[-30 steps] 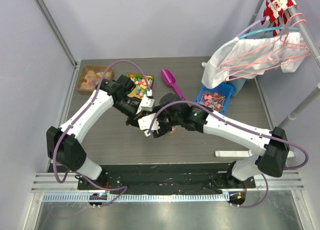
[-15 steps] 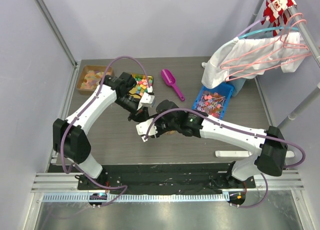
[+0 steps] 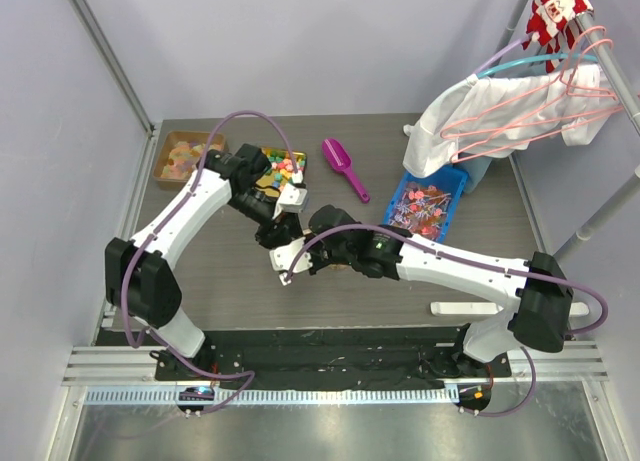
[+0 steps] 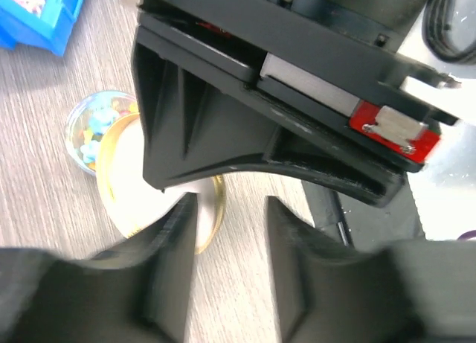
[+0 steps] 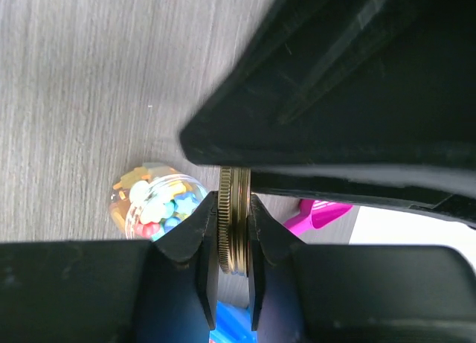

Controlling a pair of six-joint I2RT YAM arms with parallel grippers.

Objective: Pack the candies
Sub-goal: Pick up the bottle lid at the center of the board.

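Observation:
In the right wrist view my right gripper point(image 5: 232, 218) is shut on a gold ribbed lid point(image 5: 238, 209), held edge-on between the pads. Below it on the table stands a small clear jar point(image 5: 152, 202) of mixed-colour candies. In the left wrist view my left gripper point(image 4: 229, 228) is open with only table between its fingers. The lid's white inside point(image 4: 137, 183) shows just left of them, next to the jar point(image 4: 93, 131). From above, the left gripper point(image 3: 274, 231) and right gripper point(image 3: 290, 259) meet mid-table. A brown box of orange and yellow candies point(image 3: 181, 158) sits at the back left.
A gold tray of colourful candies point(image 3: 278, 169) lies behind the left arm. A pink scoop point(image 3: 343, 167) lies mid-back, with a blue bin point(image 3: 428, 201) to its right. White clothes on hangers point(image 3: 510, 111) hang at the right. A white bar point(image 3: 470, 308) lies near the right arm's base.
The right gripper has closed onto the lid. The left gripper, shut before, has opened and let go. Both arms barely moved.

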